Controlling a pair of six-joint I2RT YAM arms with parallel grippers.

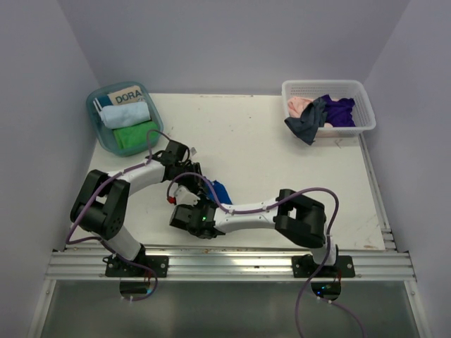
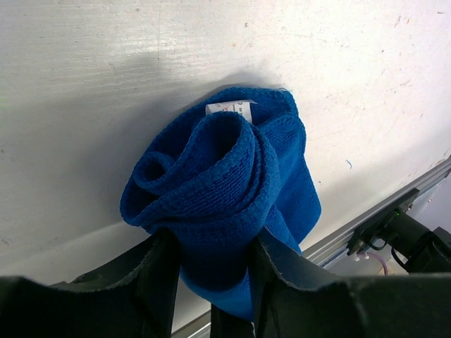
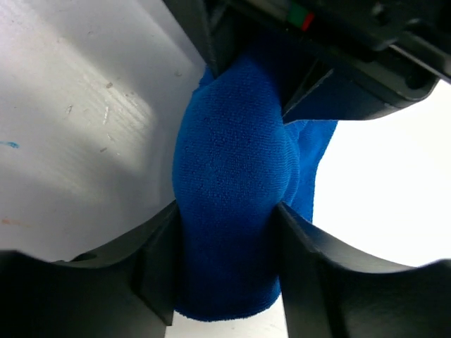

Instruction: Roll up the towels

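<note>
The royal blue towel (image 2: 225,176) is rolled into a loose bundle, and its small white tag (image 2: 229,108) shows at the top. It lies near the table's front, mostly hidden between the two arms in the top view (image 1: 220,190). My left gripper (image 2: 215,271) is shut on one end of the roll, with fingers (image 2: 162,282) pressed into the cloth; it shows in the top view (image 1: 199,176). My right gripper (image 3: 229,246) is shut on the same towel (image 3: 229,176) from the opposite side, and shows in the top view (image 1: 199,203).
A teal bin (image 1: 96,125) at the back left holds a rolled light blue towel (image 1: 125,115), a green one (image 1: 135,135) and a card. A white basket (image 1: 363,113) at the back right holds pink (image 1: 299,105), grey (image 1: 309,125) and purple (image 1: 340,109) towels. The table's aluminium front rail (image 1: 232,264) is close to the grippers.
</note>
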